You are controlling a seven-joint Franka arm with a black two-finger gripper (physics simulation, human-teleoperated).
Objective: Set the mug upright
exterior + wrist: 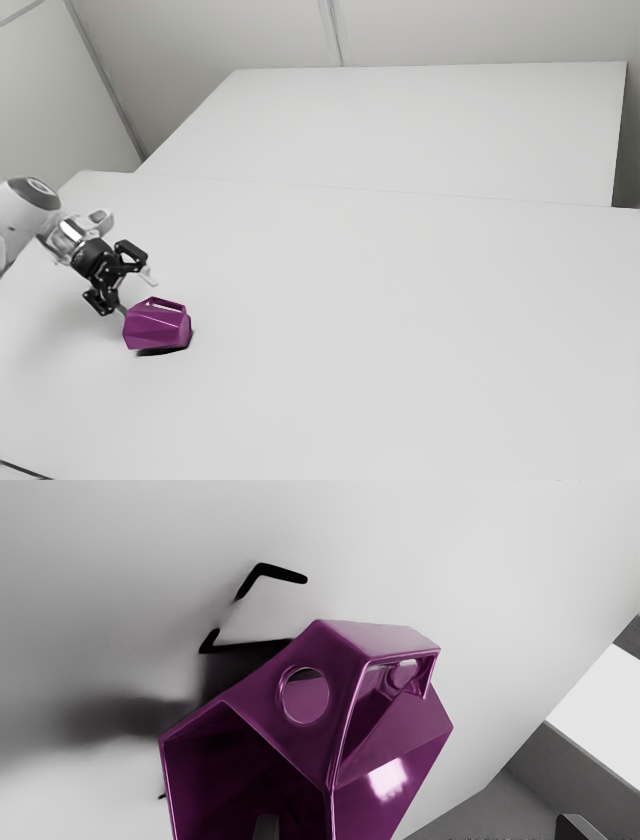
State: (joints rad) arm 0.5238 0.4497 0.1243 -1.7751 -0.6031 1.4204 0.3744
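Pale walls [210,50] framed a white table [400,330] as the gripper [137,295] stood unclenched, one finger [269,827] at the open mouth and the other [572,827] outside the body, nothing pinched between them. Beside it, the purple mug [157,326] lay on its side, mouth toward the gripper. Its shell looked stiff and probably light, its glossy facets likely to slip. A hold across the wall near the rim, well seated, seemed the surest grip for tipping it up.

A plain indoor room (exact kind unclear), with pale walls [480,35] around a white tabletop [400,350].
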